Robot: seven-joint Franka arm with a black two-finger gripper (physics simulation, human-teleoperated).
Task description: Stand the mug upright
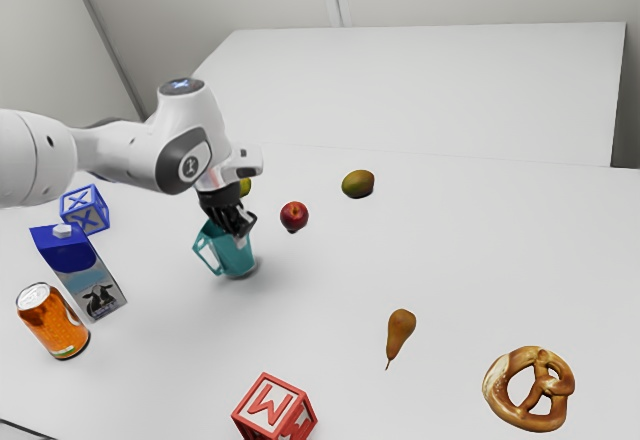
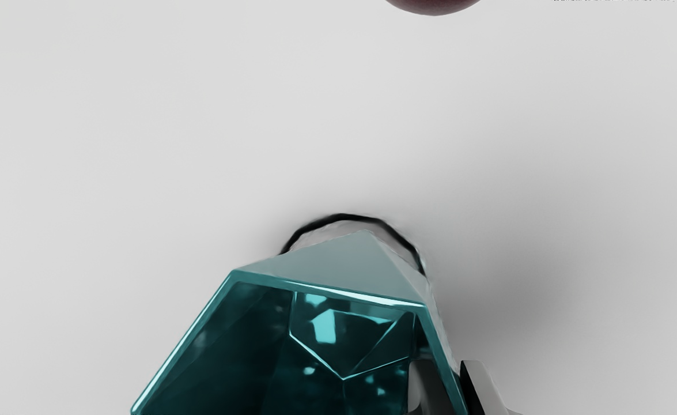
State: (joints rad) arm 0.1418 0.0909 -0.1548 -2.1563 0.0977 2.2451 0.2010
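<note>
In the exterior view my gripper [image 1: 238,222] is at the rim of the teal mug [image 1: 234,255], pointing down. The mug stands nearly upright, tilted slightly, its base low at the table and its handle toward the exterior view's left. The wrist view looks into the open mouth of the mug [image 2: 332,294]. There my gripper [image 2: 449,383] has one finger inside the mug and the other outside, shut on the wall between them. The rest of the mug's rim is cut off at the picture's edge.
A red apple [image 1: 294,216] lies just beyond the mug, and a mango [image 1: 358,183] farther off. Toward the exterior view's left are a milk carton [image 1: 88,278], an orange can [image 1: 54,322] and a blue block [image 1: 85,209]. A red block [image 1: 273,410], pear [image 1: 400,330] and pretzel [image 1: 492,380] lie nearer that camera.
</note>
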